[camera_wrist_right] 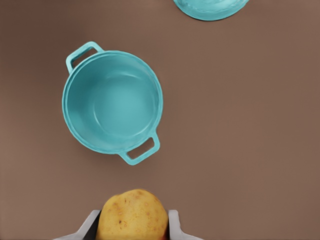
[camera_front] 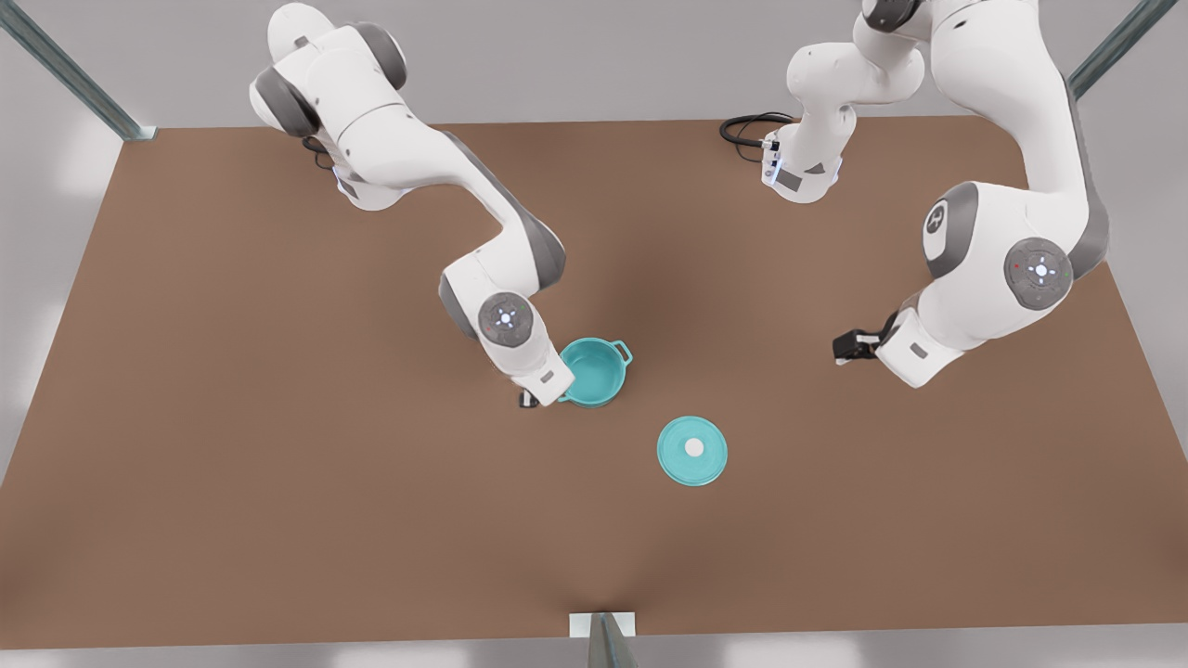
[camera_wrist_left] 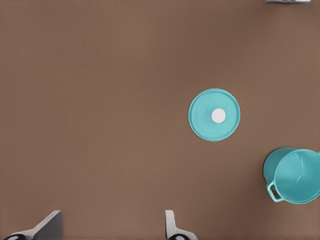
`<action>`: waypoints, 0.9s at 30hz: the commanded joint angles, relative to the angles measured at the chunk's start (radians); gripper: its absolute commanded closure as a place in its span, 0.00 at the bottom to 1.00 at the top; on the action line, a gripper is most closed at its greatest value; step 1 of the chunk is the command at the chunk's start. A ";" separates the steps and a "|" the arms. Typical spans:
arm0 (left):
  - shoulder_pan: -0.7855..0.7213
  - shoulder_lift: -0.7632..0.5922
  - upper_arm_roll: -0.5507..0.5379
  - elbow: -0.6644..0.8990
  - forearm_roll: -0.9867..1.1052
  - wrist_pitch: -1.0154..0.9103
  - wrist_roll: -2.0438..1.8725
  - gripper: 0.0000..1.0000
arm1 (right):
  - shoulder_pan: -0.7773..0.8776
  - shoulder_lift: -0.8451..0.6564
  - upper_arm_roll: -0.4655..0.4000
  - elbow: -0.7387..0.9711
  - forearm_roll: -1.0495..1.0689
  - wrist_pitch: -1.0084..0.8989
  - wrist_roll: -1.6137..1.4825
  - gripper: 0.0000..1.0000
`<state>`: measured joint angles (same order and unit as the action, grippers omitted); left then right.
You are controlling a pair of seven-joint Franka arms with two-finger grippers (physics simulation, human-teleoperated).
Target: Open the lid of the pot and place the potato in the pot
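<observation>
Pot (camera_front: 599, 371): open and upright on the brown table (camera_front: 278, 482), near its middle, one looped handle showing at 1 o'clock.
Pot lid (camera_front: 692, 450): flat on the table, white knob up, at 4 o'clock from the pot and apart from it.
Right gripper (camera_front: 530, 399): just beside the pot at its 8 o'clock.
Left gripper (camera_front: 849, 348): at 3 o'clock from the pot, well apart.

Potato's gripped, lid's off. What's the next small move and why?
Probably carry the potato sideways until it is over the pot, then release. The right gripper is shut on it just beside the pot's rim, and the pot looks empty inside. The pot lid lies flat on the table, apart from the pot. The left gripper waits open, away to the side.
</observation>
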<state>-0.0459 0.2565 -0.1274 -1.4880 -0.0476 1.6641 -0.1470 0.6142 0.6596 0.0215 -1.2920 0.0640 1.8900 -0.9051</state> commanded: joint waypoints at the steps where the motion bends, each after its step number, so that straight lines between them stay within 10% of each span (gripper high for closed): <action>1: 0.001 0.003 0.000 0.000 0.003 0.005 0.021 0.00 | 0.012 0.034 0.014 0.046 -0.004 0.006 0.552 0.52; 20: 0.018 0.007 0.003 0.014 0.014 -0.003 0.009 0.00 | 0.107 0.252 0.087 0.128 -0.004 0.307 0.808 0.53; 22: 0.018 0.007 0.003 0.014 0.015 -0.003 0.009 0.00 | 0.105 0.250 0.086 0.132 -0.004 0.307 0.796 0.00; 27: 0.018 0.007 0.003 0.014 0.014 -0.003 0.009 0.00 | 0.016 0.138 0.072 0.157 -0.009 0.146 0.752 0.00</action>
<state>-0.0275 0.2650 -0.1243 -1.4746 -0.0338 1.6612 -0.1369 0.6475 0.8220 0.0981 -1.1437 0.0542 2.1362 -0.3231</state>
